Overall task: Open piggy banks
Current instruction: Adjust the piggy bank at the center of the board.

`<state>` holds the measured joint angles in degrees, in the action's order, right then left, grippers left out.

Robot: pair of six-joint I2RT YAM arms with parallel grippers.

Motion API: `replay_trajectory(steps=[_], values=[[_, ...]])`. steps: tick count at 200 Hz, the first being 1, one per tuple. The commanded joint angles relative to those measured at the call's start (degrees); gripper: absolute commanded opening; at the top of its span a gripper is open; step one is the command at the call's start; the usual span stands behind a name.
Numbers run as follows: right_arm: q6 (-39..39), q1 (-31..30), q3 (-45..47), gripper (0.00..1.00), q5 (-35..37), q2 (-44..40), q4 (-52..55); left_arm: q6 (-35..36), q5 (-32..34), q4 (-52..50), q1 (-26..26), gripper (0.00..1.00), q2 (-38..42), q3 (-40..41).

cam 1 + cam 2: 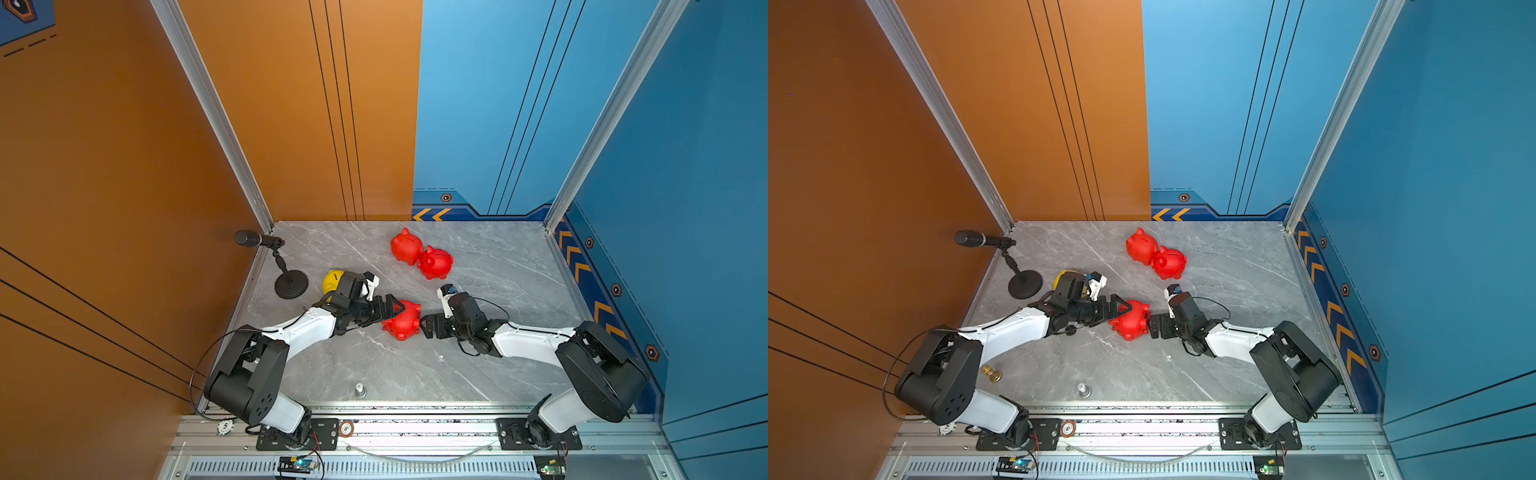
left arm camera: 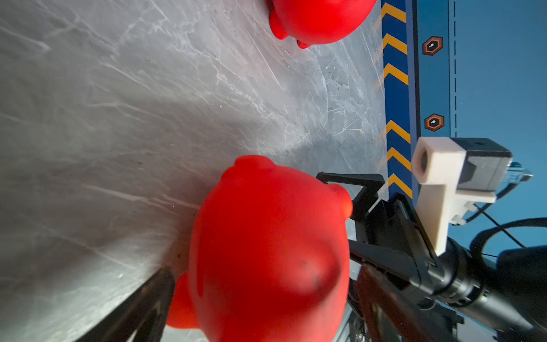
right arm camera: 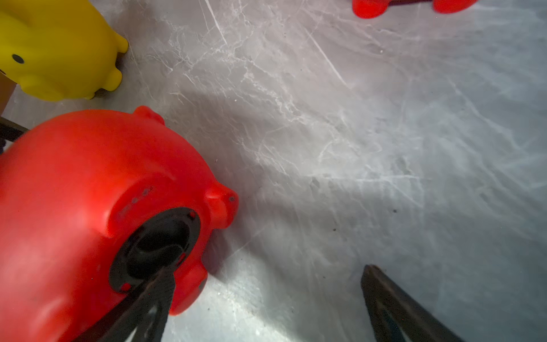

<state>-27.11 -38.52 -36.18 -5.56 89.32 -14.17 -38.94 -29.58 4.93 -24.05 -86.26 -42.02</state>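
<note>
Right wrist view: the right gripper (image 3: 270, 268) gapes wide, one fingertip (image 3: 154, 296) at the black belly plug (image 3: 154, 245) of the tipped red piggy bank (image 3: 88, 183). Near the microphone stand (image 1: 291, 284), the left gripper (image 1: 394, 312) is open beside that bank.

A round brown-rimmed chip (image 1: 346, 429) on the front aluminium rail bears one character that reads like a 5. A white toothed chip (image 1: 225, 425) further along that rail shows the same. The blue strip on the back wall carries two orange chevrons (image 1: 432, 215) pointing toward the orange wall, with a hexagon emblem (image 1: 446, 198) above. More chevrons (image 1: 582, 266) and hexagons line the side wall's strip.
</note>
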Motion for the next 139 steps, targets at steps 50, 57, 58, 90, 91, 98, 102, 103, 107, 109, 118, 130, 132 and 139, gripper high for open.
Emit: replay_trajectory(steps=[50, 57, 58, 90, 91, 98, 102, 103, 107, 109, 118, 130, 132, 139], values=[[-1.1, -0.9, -1.6, 1.0, 2.4, 3.0, -3.4, 7.1, 6.2, 5.7, -1.1, 0.97, -2.6, -0.7], [-1.0, -0.9, -1.5, 1.0, 2.2, 3.1, -3.7, 7.8, 6.3, 6.4, -1.6, 0.98, -2.4, -0.9], [-1.0, -0.9, -1.6, 1.0, 2.2, 3.2, -3.7, 7.8, 6.4, 6.4, -1.6, 0.98, -2.4, -0.9], [0.0, -0.8, -2.1, 1.0, 2.3, 4.0, -3.5, 10.7, 7.0, 5.1, -1.8, 0.98, -3.4, -3.0], [0.0, -0.8, -2.1, 1.0, 2.2, 4.0, -3.6, 10.7, 7.0, 5.1, -1.8, 0.98, -3.4, -3.0], [0.3, -0.8, -2.1, 1.0, 2.1, 4.0, -3.8, 11.1, 7.9, 5.1, -1.7, 0.98, -3.4, -3.0], [0.5, -0.8, -2.1, 1.0, 2.1, 4.0, -3.9, 11.2, 8.7, 4.9, -1.6, 0.98, -3.2, -2.9], [0.5, -0.8, -2.2, 1.0, 2.1, 4.0, -3.9, 11.3, 8.8, 4.9, -1.6, 0.98, -3.2, -2.9], [0.6, -0.7, -2.2, 1.0, 2.1, 4.2, -4.0, 11.5, 9.2, 5.1, -1.5, 0.98, -3.1, -2.8], [0.7, -0.7, -2.3, 1.0, 2.1, 4.3, -4.1, 11.5, 9.3, 5.2, -1.4, 0.98, -3.1, -2.7], [1.0, -0.6, -2.6, 1.0, 1.2, 4.6, -4.1, 11.4, 8.8, 6.3, -1.0, 0.98, -3.1, -2.5], [1.2, -0.6, -2.7, 1.0, 0.5, 5.0, -4.6, 11.1, 6.9, 8.0, -0.8, 0.98, -3.7, -2.5], [1.2, -0.6, -2.8, 1.0, 0.3, 5.1, -4.7, 11.0, 6.8, 8.0, -0.9, 0.98, -3.8, -2.6], [1.2, -0.6, -3.0, 1.0, -0.5, 5.4, -5.1, 10.8, 6.6, 8.1, -1.0, 0.98, -4.1, -2.8]])
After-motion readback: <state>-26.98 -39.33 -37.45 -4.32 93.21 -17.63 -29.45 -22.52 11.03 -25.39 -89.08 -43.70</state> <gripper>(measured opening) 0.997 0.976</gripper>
